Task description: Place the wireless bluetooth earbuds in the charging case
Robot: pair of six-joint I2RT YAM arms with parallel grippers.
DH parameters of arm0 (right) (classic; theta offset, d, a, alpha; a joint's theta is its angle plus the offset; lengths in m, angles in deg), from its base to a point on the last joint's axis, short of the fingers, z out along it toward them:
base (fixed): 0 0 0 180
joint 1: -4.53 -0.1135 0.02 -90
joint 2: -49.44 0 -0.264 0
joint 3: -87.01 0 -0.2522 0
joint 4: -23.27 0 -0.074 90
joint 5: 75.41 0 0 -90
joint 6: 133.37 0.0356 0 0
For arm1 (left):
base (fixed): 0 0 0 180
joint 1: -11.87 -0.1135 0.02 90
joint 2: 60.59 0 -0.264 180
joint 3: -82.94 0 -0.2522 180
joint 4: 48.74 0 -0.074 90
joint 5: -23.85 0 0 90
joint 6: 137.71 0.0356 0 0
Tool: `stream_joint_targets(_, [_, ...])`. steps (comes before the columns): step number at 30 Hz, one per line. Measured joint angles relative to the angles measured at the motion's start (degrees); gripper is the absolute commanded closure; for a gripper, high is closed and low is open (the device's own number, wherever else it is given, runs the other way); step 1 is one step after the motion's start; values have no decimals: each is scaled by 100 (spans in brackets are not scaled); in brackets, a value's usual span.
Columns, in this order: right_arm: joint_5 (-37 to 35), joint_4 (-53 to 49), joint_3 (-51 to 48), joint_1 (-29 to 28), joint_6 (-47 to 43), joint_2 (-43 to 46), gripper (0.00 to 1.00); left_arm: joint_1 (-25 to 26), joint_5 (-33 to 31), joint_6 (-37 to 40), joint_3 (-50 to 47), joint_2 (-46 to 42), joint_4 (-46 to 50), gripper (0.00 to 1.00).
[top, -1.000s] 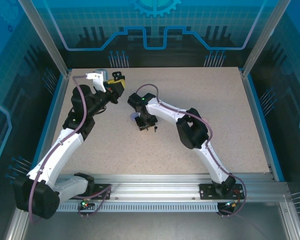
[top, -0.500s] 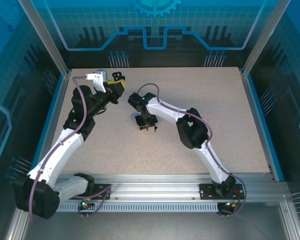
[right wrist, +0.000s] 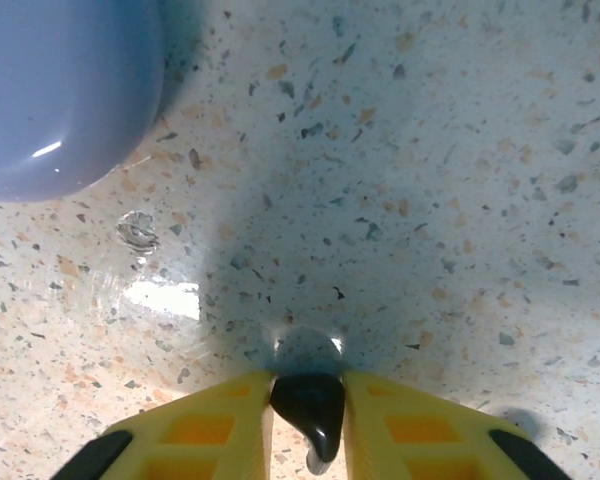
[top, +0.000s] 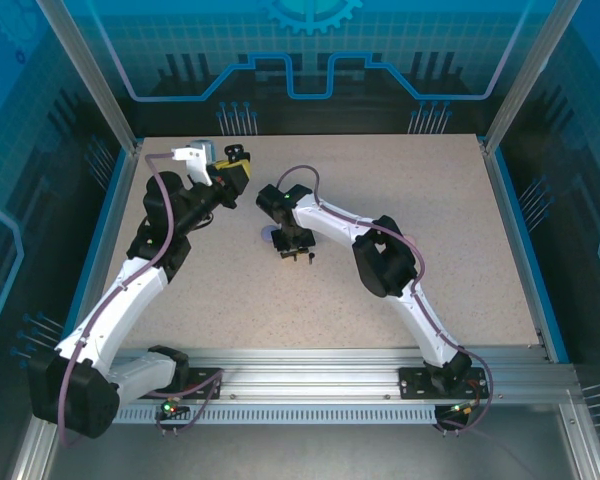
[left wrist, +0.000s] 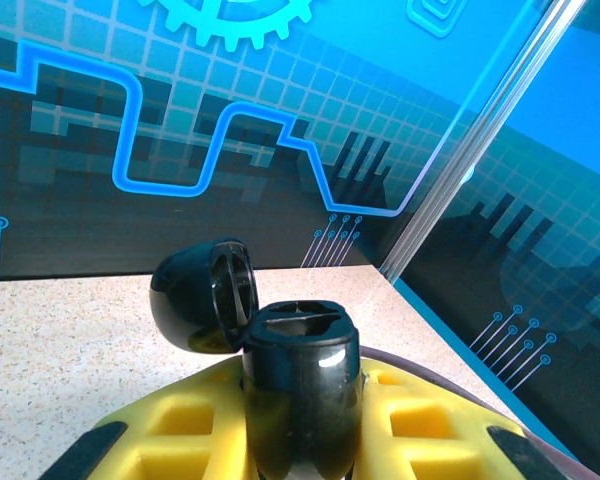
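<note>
Speckled beige stone-look table stands inside blue circuit-patterned walls, with two arms reaching over its far left half. At far left, the left gripper has its yellow fingers clamped on one round glossy black charging case, whose hinged lid stands open. Nearer the middle, the right gripper points down, its two fingers pressed together on one small black earbud at the tabletop. One round glossy lavender case lies just left of it, apart.
</note>
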Motion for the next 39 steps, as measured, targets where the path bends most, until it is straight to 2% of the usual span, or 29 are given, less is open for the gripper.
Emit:
stream_joint_targets(7, [-4,15,-20,0,4,31,86,0,7,0,-7,0,-11,100])
stream_joint_targets(16, [-175,409,-638,0,4,588,86,2,136,0,-133,0,-192,100])
stream_joint_targets(29, [-905,826,-1329,7,-289,2804,85,81,404,181,-592,-2,-970,100])
stream_joint_targets(39, [-1397,1202,-1432,33,-916,4470,83,748,656,1211,-848,153,-1672,100])
